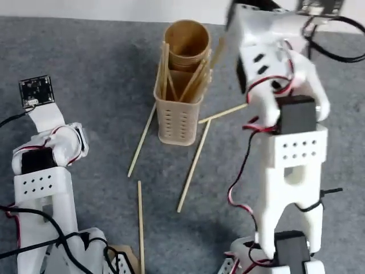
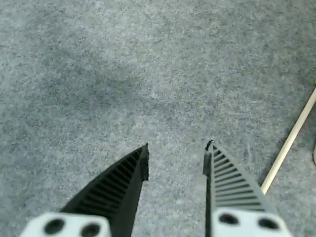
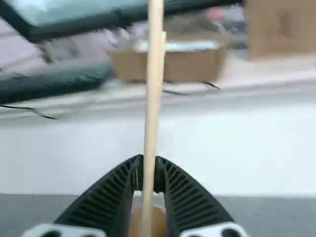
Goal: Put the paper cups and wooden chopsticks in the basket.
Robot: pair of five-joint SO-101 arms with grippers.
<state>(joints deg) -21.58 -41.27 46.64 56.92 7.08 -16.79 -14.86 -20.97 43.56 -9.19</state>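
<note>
Two chopsticks sit clamped in the right end effector (image 3: 146,165); best lower them upright into the basket (image 1: 178,123) before releasing. Left end effector (image 2: 175,153) gapes empty.

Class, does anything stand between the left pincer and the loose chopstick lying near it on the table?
Nothing visible does: bare grey mat lies between the open left pincer and the chopstick.

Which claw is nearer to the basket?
Right. The right claw, shut on two chopsticks, is close beside the basket; the left claw hangs open over carpet, well off to its side.
</note>
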